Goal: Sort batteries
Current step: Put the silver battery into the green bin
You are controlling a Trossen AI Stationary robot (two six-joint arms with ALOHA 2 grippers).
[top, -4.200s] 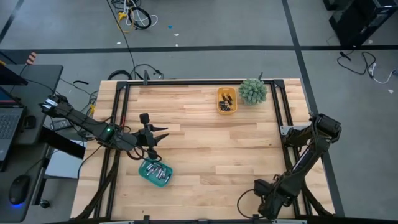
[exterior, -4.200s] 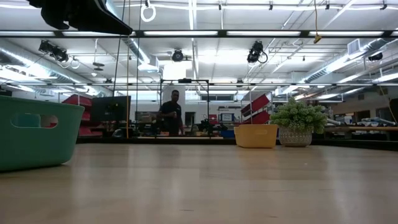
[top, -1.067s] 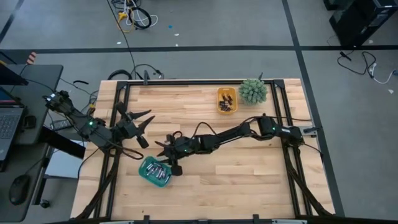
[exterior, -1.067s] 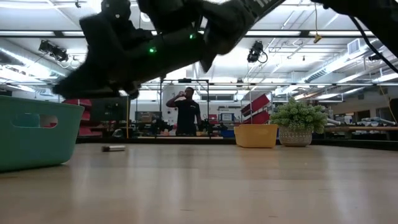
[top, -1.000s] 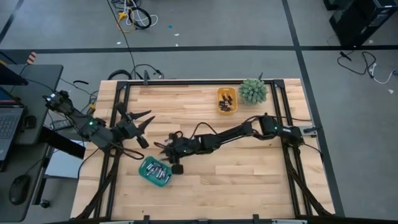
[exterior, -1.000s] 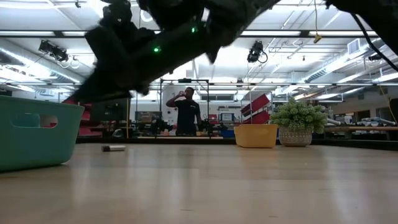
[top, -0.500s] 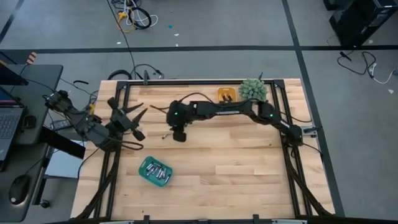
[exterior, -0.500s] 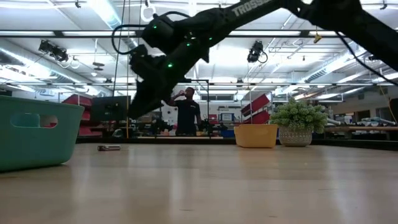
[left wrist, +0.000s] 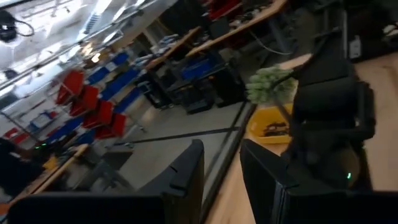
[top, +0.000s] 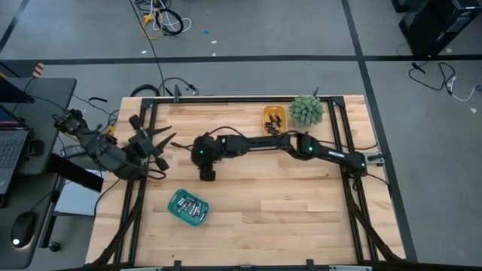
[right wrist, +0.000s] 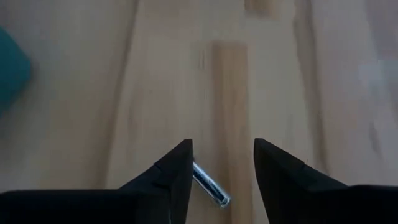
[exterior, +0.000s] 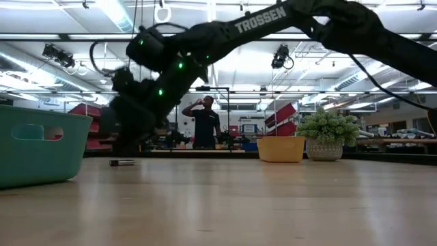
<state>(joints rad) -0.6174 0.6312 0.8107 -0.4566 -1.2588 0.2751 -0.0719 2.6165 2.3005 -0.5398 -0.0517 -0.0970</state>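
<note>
My right gripper (right wrist: 221, 165) is nose-down over the table, fingers (right wrist: 171, 177) spread with a clear gap between them, and there's a loose silvery battery (right wrist: 209, 185) lying on the wood right in that gap, slanted across it, touching neither finger. From the low camera that same battery (exterior: 123, 162) lies flat on the boards just below the gripper (exterior: 126, 140), not lifted. From above, the right gripper (top: 205, 172) sits out over the left-centre of the table, arm stretched long across it.

My left gripper (top: 164, 141) is held off near the table's left edge, fingers (left wrist: 186, 171) parted with open space between them, holding nothing; it waits there, well apart from the battery.

Working outward: the surface under the jaws is pale butcher-block table (top: 279, 203), planks running lengthwise. Toward the near side from the right gripper sits the teal tray (top: 187, 208) with silvery batteries (top: 188, 207) in it. Far across, beyond the right arm, is the yellow tray (top: 274, 122) with dark batteries (top: 275, 127) inside, and just beside it a small green plant (top: 306, 110).

Beyond the table, the low camera looks into a big workshop with ceiling light strips, and a person (exterior: 203, 123) stands in the background, arm raised. Nothing sits between the jaws and the battery.
</note>
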